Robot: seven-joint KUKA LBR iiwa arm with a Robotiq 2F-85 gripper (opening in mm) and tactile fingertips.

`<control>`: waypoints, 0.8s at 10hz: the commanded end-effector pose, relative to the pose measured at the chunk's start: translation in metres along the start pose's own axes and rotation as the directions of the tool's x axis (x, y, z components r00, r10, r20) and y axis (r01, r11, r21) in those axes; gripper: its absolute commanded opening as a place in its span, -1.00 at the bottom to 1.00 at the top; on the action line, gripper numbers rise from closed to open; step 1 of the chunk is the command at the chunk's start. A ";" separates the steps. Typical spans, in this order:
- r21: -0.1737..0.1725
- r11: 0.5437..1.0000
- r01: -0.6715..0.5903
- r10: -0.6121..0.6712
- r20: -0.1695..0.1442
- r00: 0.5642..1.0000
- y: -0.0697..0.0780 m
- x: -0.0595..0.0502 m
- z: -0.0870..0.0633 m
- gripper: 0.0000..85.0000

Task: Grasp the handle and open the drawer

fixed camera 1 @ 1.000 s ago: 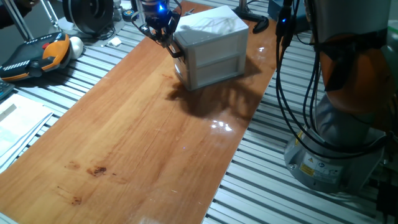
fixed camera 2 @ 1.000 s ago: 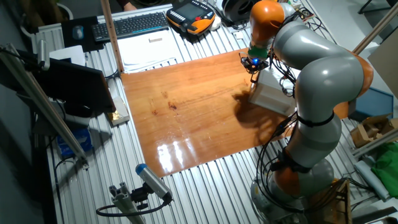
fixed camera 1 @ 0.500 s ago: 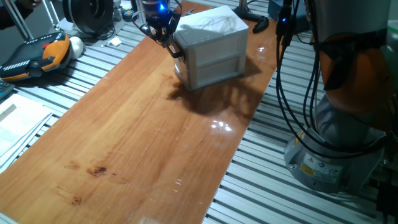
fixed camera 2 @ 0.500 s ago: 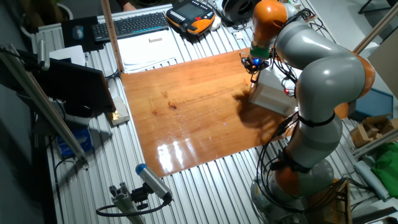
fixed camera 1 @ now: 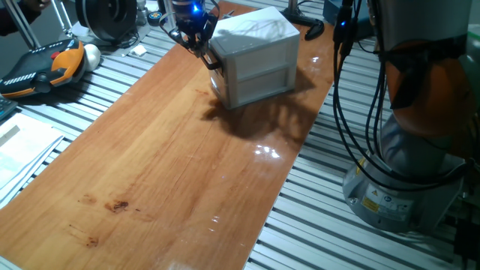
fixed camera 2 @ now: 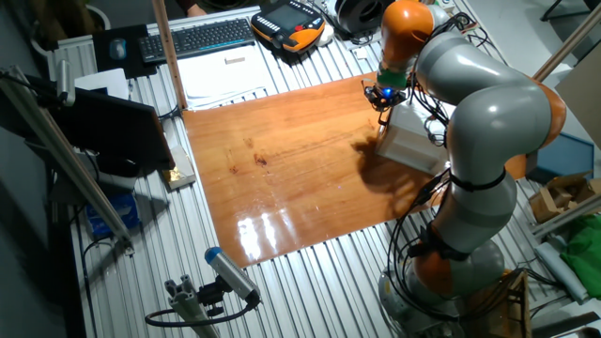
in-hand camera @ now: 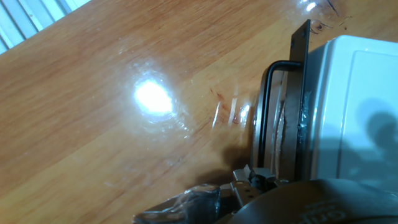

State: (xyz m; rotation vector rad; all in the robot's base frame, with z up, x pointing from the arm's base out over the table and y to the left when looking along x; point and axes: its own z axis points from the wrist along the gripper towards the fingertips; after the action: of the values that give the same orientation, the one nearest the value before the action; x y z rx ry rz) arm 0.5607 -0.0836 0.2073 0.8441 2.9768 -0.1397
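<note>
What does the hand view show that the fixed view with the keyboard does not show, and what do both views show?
Only the hand view clearly shows the handle, a thin black bar standing off the front of the drawer, with the wood seen through the gap behind it. Whether the claw grips it cannot be told.

Only the fixed view with the keyboard shows the whole grey and orange arm, the claw at the white box, and the orange pendant.

Both show the wooden board and the white box.
</note>
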 end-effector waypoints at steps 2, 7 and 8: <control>0.004 1.000 0.006 -0.006 -0.007 1.000 0.000 0.000 0.000 -0.98; 0.005 1.000 -0.026 0.026 -0.023 0.999 0.000 0.000 0.000 -0.98; 0.012 0.999 -0.052 0.052 -0.029 0.998 0.000 0.000 0.000 -0.98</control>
State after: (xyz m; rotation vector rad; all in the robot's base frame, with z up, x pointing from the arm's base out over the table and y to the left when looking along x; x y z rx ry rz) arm 0.5607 -0.0835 0.2072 0.9302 2.9814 -0.1434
